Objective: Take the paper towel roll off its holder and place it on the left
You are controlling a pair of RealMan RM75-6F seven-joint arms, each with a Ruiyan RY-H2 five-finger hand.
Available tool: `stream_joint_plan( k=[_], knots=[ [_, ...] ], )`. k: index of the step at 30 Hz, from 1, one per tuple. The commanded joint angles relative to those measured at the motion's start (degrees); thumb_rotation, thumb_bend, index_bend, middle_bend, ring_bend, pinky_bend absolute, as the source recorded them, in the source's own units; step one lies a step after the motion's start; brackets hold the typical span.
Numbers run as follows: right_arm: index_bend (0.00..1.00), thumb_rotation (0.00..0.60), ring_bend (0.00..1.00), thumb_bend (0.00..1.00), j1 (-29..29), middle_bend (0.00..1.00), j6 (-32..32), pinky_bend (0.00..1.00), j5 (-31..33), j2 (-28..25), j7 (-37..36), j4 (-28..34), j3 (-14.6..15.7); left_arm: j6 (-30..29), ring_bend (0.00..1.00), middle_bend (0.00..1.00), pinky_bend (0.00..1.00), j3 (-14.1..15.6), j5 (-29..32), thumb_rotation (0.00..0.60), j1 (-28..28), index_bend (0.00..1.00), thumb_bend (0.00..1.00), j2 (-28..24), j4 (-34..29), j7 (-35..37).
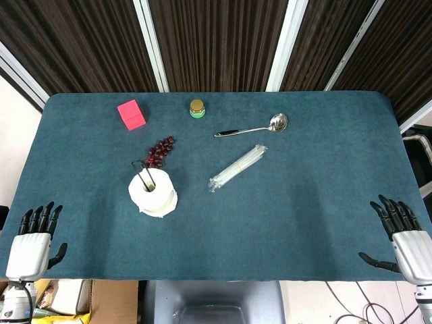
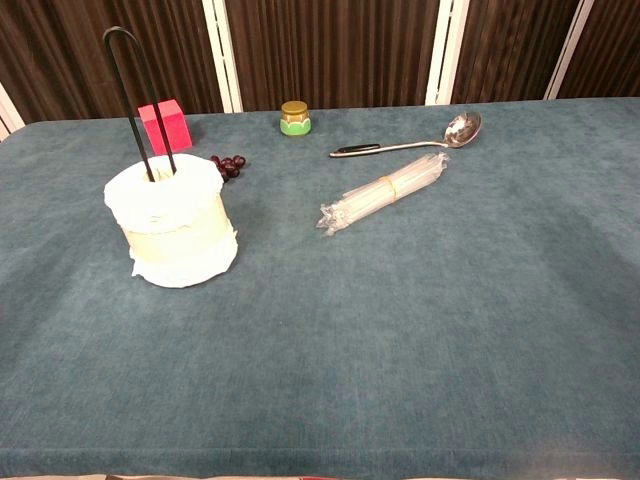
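Note:
A white paper towel roll [image 1: 154, 192] [image 2: 175, 232] stands upright on its holder at the left-centre of the blue table. The holder's black wire loop [image 2: 138, 95] [image 1: 144, 174] rises out of the roll's core. My left hand [image 1: 34, 237] lies at the table's near left corner, fingers apart and holding nothing, well away from the roll. At the near right corner, my right hand [image 1: 403, 235] is spread the same way with nothing in it. Neither hand shows in the chest view.
A pink block [image 1: 131, 113] [image 2: 165, 125] and dark grapes [image 1: 160, 152] [image 2: 227, 164] lie behind the roll. A small jar [image 1: 196, 108] [image 2: 294, 117], a metal spoon [image 1: 253, 127] [image 2: 415, 141] and a bundle of wrapped straws [image 1: 237, 167] [image 2: 384, 191] sit toward the middle.

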State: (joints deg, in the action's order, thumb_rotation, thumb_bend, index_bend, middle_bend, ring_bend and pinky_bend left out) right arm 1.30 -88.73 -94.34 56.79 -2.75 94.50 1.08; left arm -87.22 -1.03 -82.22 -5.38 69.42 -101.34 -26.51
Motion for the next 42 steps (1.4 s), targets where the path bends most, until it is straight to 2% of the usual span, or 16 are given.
stream_joint_plan(
  k=[1, 8, 16, 27, 31, 42],
  knots=[
    [0.00, 0.600, 0.00, 0.03, 0.0, 0.00, 0.2, 0.00, 0.1, 0.0, 0.1, 0.0, 0.0, 0.2, 0.00, 0.00, 0.06, 0.1, -0.3, 0.600, 0.0, 0.00, 0.35, 0.1, 0.1, 0.1],
    [0.00, 0.600, 0.00, 0.03, 0.1, 0.00, 0.5, 0.00, 0.4, 0.2, 0.7, 0.2, -0.1, 1.4, 0.00, 0.00, 0.06, 0.0, -0.2, 0.600, -0.3, 0.00, 0.35, 0.5, 0.1, 2.1],
    [0.00, 0.600, 0.00, 0.03, -0.1, 0.00, 0.9, 0.00, 0.3, 0.6, 1.5, 0.4, 0.2, 8.2, 0.00, 0.00, 0.06, -1.7, 0.8, 0.600, -4.3, 0.00, 0.37, 3.6, 1.0, 9.8],
    [0.00, 0.600, 0.00, 0.03, 0.3, 0.00, 1.9, 0.00, -0.8, 0.0, 0.7, 0.4, 1.0, 20.3, 0.00, 0.00, 0.06, -8.6, 12.8, 0.600, -12.6, 0.00, 0.38, 8.8, 3.3, 12.8],
    [0.00, 0.600, 0.00, 0.03, 0.3, 0.00, 1.8, 0.00, -1.0, 0.0, 0.5, 0.3, 1.1, 24.0, 0.00, 0.00, 0.06, -10.0, 15.8, 0.600, -14.7, 0.00, 0.37, 9.1, 2.8, 15.7],
    [0.00, 0.600, 0.00, 0.03, 0.6, 0.00, 2.8, 0.00, -0.6, -0.2, 0.6, 0.5, 1.2, 29.9, 0.00, 0.00, 0.06, -12.4, 12.6, 0.600, -18.8, 0.00, 0.37, 14.0, 5.8, 34.9]
  ],
)
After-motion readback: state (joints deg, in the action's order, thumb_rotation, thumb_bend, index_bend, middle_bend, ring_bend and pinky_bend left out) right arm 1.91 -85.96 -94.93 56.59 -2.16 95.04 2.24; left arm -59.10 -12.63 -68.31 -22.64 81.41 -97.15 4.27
